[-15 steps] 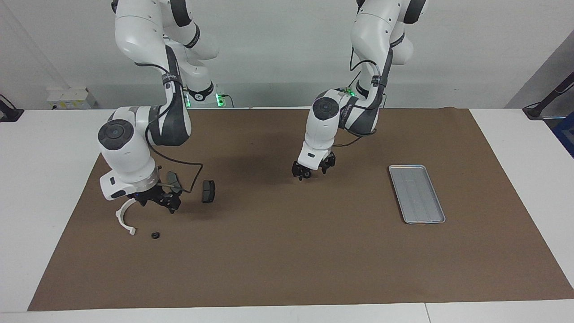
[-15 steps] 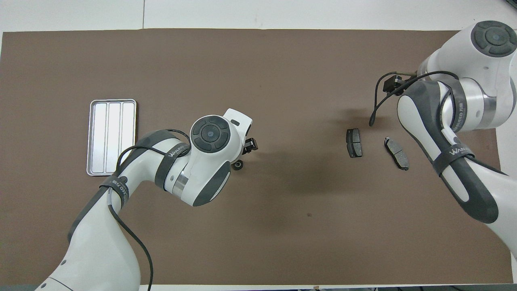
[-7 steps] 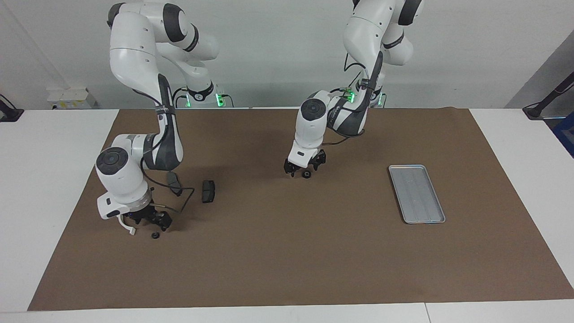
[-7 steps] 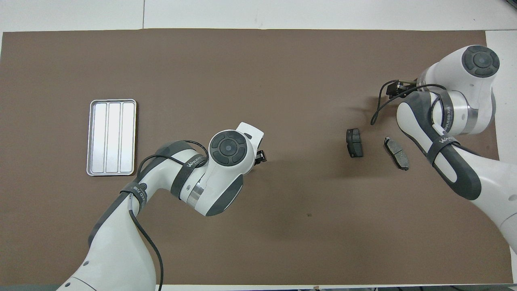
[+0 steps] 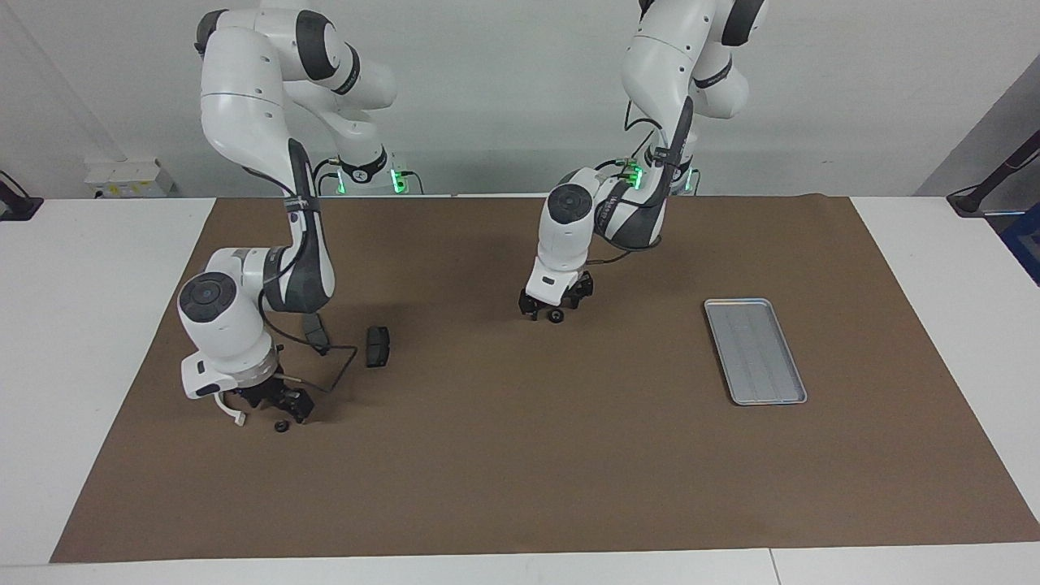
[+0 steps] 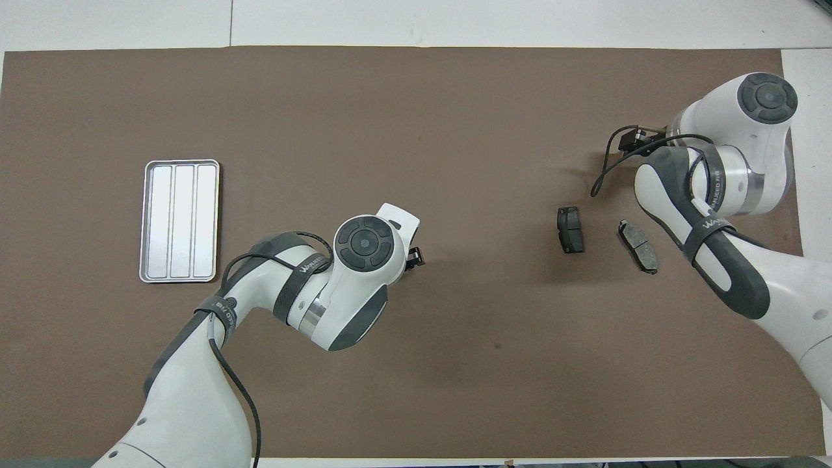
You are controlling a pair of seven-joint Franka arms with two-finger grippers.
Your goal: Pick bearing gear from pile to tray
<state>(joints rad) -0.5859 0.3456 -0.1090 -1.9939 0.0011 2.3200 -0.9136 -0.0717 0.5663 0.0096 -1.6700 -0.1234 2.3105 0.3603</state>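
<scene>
While unobstructed: tray (image 5: 756,351), 2 pads (image 5: 377,346) apart.

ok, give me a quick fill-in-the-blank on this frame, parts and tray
The tray lies toward the ___ arm's end of the mat.
___ dark grey pads lie on the mat.
Beside the right gripper lies a ___ arc bracket.
The left gripper is low over a small ___ round piece.
Missing: left; two; white; black.

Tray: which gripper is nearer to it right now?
Left. The left gripper is low at mid-mat by a small black round piece, apart from the tray; the right gripper is down at the pile, at the right arm's end.
</scene>
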